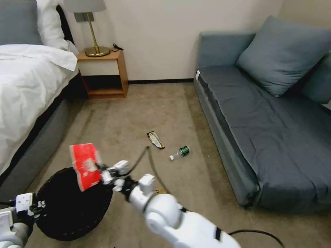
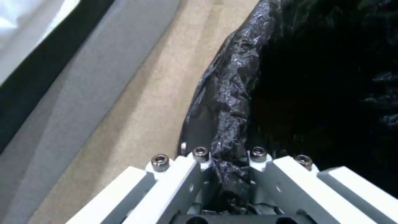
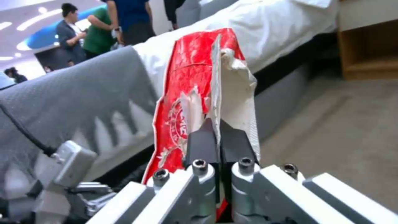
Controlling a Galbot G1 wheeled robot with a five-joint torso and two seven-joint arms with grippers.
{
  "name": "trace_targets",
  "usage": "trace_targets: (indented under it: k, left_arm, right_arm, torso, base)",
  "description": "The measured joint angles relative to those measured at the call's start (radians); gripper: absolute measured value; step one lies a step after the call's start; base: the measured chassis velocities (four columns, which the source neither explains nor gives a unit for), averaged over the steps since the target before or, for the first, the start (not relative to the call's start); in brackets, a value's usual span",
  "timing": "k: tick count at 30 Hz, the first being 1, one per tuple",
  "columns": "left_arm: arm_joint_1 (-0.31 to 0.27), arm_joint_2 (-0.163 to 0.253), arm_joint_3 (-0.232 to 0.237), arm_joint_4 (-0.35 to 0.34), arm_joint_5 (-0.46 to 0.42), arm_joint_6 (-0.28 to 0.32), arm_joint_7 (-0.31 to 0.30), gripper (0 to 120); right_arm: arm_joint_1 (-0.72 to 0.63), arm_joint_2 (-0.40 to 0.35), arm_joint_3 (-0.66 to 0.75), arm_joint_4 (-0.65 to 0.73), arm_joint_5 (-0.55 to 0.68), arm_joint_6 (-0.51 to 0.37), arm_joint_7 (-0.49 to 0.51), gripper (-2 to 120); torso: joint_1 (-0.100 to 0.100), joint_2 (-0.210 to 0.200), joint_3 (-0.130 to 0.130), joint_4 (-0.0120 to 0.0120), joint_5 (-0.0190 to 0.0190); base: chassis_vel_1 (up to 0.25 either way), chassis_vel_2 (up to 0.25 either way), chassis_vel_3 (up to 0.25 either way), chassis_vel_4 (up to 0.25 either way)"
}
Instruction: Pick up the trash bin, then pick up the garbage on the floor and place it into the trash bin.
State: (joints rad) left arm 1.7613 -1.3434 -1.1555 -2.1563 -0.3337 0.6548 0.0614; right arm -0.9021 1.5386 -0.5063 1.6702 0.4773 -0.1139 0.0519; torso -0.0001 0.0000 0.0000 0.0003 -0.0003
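Note:
The black trash bin [image 1: 74, 206] with its crinkly liner is at the lower left, and my left gripper [image 1: 42, 206] is shut on its near rim. In the left wrist view that gripper [image 2: 228, 157] pinches the liner at the rim of the bin [image 2: 232, 93]. Over the bin's far edge my right gripper [image 1: 102, 175] is shut on a red snack packet [image 1: 84, 165]; the right wrist view has the gripper [image 3: 218, 132] clamping the upright packet [image 3: 186, 87]. On the carpet floor [image 1: 144, 110] lie a dark-and-gold wrapper [image 1: 155, 140] and a small clear bottle [image 1: 180, 152]. A brown scrap [image 1: 160, 190] peeks from behind my right arm.
A bed [image 1: 27, 86] runs along the left, close beside the bin. A wooden nightstand [image 1: 103, 74] with a lamp stands at the back wall. A grey sofa [image 1: 269, 120] lines the right side. A black cable [image 1: 257, 233] loops on the carpet near my right arm.

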Motion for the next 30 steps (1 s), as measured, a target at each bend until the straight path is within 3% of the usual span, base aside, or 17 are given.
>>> trace_targets:
  k: [4,7,11,13,19,24,30]
  left_arm:
    - [0.002,-0.001,-0.003,-0.01,-0.002,0.001,0.001,3]
    - [0.005,-0.004,-0.005,-0.018,-0.004,0.001,0.001,3]
    - [0.005,-0.004,-0.005,-0.019,-0.004,0.001,0.002,3]
    - [0.002,-0.005,-0.011,-0.019,-0.01,0.002,0.002,3]
    - [-0.002,-0.001,-0.024,-0.018,-0.021,0.004,0.002,3]
    - [-0.003,-0.001,-0.032,-0.006,-0.022,0.004,0.002,3]
    - [-0.006,0.004,-0.048,0.01,-0.023,0.001,0.002,3]
  right_arm:
    - [-0.006,0.034,-0.02,-0.029,-0.034,-0.002,0.013,1]
    - [-0.021,0.039,-0.029,-0.039,-0.053,-0.005,0.017,16]
    - [-0.033,0.026,-0.032,-0.037,-0.061,-0.007,0.014,26]
    - [-0.046,0.017,-0.029,-0.032,-0.083,-0.008,0.012,38]
    - [-0.055,0.01,-0.009,-0.015,-0.116,-0.012,0.031,56]
    - [-0.086,-0.022,0.039,0.025,-0.16,-0.009,0.039,75]
    - [-0.129,-0.133,0.133,0.079,-0.194,-0.025,-0.01,97]
  torso:
    - [0.0,0.0,0.0,-0.0002,0.0]
    - [0.0,0.0,0.0,-0.0003,0.0]
    - [0.0,0.0,0.0,-0.0002,0.0]
    - [0.0,0.0,0.0,-0.0003,0.0]
    - [0.0,0.0,0.0,-0.0003,0.0002]
    - [0.0,0.0,0.0,-0.0003,0.0003]
    - [0.0,0.0,0.0,-0.0003,0.0006]
  base:
    - [0.0,0.0,0.0,0.0]
    - [0.0,0.0,0.0,0.0]
    - [0.0,0.0,0.0,0.0]
    - [0.0,0.0,0.0,0.0]
    - [0.0,0.0,0.0,0.0]
    - [0.0,0.0,0.0,0.0]
    - [0.0,0.0,0.0,0.0]
